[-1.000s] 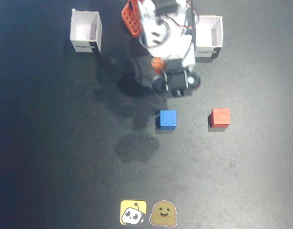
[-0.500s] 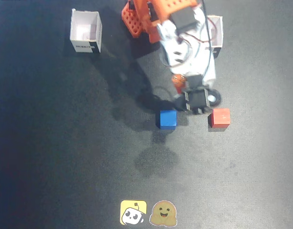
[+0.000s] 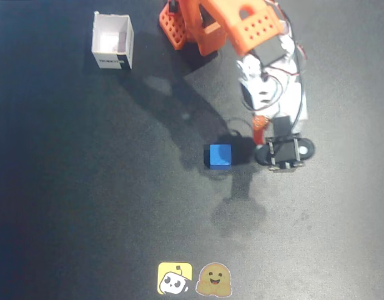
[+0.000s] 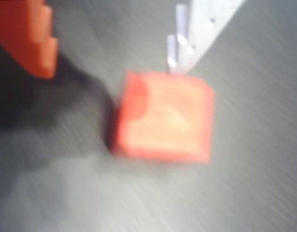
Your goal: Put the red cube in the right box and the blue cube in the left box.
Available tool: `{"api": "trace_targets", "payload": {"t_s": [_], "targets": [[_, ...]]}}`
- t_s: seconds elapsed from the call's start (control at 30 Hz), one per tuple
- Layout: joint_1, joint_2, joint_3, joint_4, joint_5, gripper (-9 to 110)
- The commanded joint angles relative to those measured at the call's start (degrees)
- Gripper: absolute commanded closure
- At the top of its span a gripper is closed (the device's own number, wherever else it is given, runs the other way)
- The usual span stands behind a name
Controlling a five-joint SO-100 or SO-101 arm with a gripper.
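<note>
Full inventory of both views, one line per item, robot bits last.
Blue cube: 1, blue, on the mat near the middle of the fixed view, just left of the arm's wrist.
Red cube: 1, red, on the mat, fills the centre of the blurry wrist view; hidden under the arm in the fixed view.
White box: 1, white, open top, upper left of the fixed view. No second box visible now.
Stickers: 2, yellow and tan cartoon faces, bottom centre of the fixed view.
Mat: 1, dark, under everything.
Arm: 1, orange and white, reaching from top centre down to the right.
Fingers: 2, one orange, one white, open, above the red cube, apart from it.
</note>
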State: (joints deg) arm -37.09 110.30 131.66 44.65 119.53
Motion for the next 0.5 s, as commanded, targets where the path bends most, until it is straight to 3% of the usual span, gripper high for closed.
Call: {"api": "trace_targets", "payload": {"t_s": [0.0,0.47], "targets": [[-1.1,-1.3,-4.5,-1.7,1.2,82],[-2.7,-10.3,-8.0,-6.2,3.6,82]]}}
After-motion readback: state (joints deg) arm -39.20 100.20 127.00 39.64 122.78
